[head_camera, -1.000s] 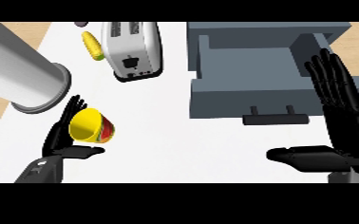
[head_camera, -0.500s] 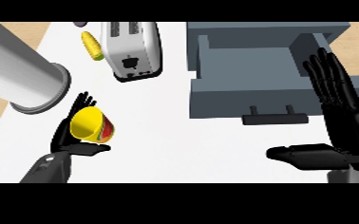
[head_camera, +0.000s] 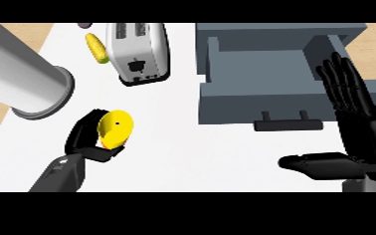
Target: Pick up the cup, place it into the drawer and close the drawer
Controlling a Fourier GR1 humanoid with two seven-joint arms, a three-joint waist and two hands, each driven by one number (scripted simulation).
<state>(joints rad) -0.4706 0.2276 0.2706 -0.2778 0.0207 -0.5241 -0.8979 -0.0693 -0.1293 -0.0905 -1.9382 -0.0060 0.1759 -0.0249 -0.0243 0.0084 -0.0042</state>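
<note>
A white tabletop (head_camera: 169,144) with pale wood at its far-left edge carries a silver toaster (head_camera: 140,52), a yellow corn cob (head_camera: 96,48), a large grey metal cylinder (head_camera: 29,82) and an open grey drawer (head_camera: 268,74). The left hand (head_camera: 86,138) curls round the small yellow cup (head_camera: 115,128), which lies tipped, open mouth facing up-right. The right hand (head_camera: 345,124) rests flat-fingered beside the drawer.
</note>
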